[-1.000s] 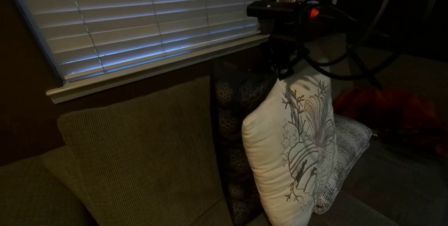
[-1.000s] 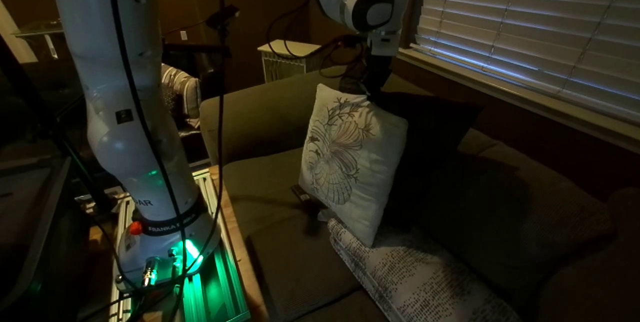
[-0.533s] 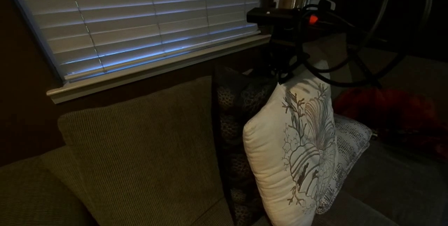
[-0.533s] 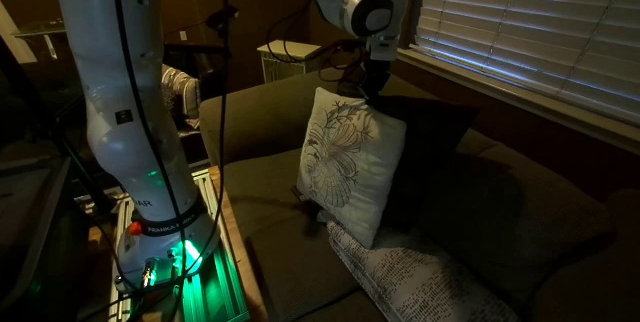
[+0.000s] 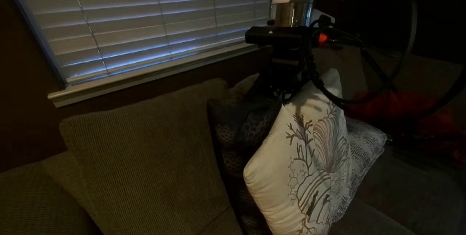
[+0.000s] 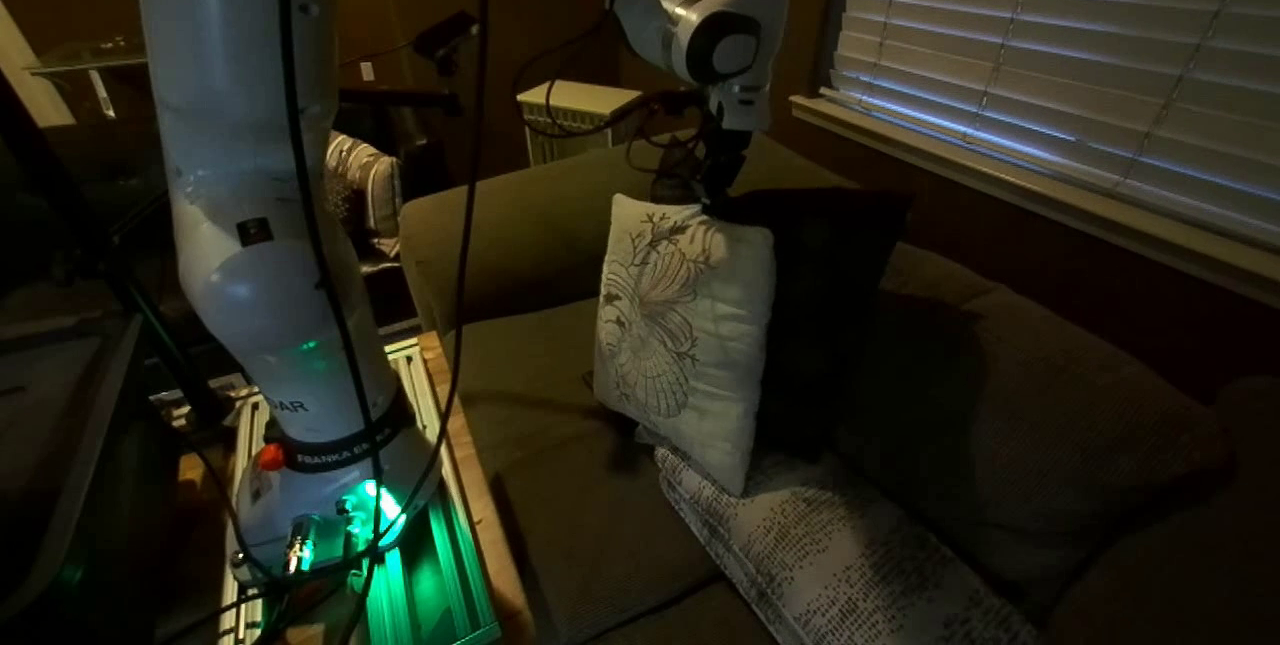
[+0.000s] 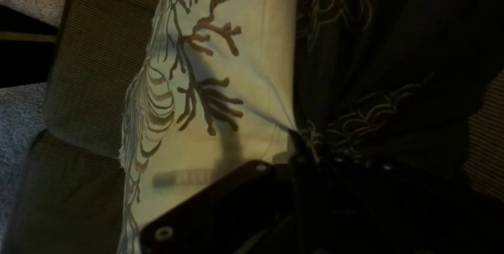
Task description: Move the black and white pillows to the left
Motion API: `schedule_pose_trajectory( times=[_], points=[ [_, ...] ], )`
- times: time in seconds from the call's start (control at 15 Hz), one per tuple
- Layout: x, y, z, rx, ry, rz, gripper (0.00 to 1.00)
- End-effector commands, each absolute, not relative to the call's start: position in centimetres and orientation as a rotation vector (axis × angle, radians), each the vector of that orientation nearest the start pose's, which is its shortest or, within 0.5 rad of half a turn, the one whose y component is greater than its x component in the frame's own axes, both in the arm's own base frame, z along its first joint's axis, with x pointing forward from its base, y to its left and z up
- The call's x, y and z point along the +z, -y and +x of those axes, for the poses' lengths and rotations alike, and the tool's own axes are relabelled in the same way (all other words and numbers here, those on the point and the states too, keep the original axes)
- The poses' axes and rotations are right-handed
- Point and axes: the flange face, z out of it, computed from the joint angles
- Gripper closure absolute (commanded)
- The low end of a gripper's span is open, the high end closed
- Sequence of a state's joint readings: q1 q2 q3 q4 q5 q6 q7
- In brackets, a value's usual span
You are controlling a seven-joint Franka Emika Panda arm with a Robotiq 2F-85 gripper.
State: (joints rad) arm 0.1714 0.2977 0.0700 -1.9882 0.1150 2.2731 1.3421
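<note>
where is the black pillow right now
In an exterior view, the black pillow is between the olive sofa cushion, left, and the cream-white pillow, right, which partly hides it; in the wrist view, it's right of the cream-white pillow.

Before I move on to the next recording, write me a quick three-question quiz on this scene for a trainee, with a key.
1. True or false: the white pillow touches the gripper.
2. In an exterior view, what lies at the white pillow's lower corner?
A) a bowl
B) a speckled pillow
C) a shoe
3. In an exterior view, which pillow shows between the big cushion and the white pillow?

Key:
1. True; in the wrist view it creases right at the gripper.
2. B.
3. The black pillow.
</note>
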Motion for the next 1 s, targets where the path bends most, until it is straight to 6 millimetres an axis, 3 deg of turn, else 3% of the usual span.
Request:
schedule_pose_trajectory(
  times=[0.0, 0.93],
  points=[
    [33.5, -16.2, 58.7, 0.118, -1.648, -2.593, 0.99],
    [38.0, -22.4, 58.9, 0.092, -1.617, -2.659, 0.99]
  ],
)
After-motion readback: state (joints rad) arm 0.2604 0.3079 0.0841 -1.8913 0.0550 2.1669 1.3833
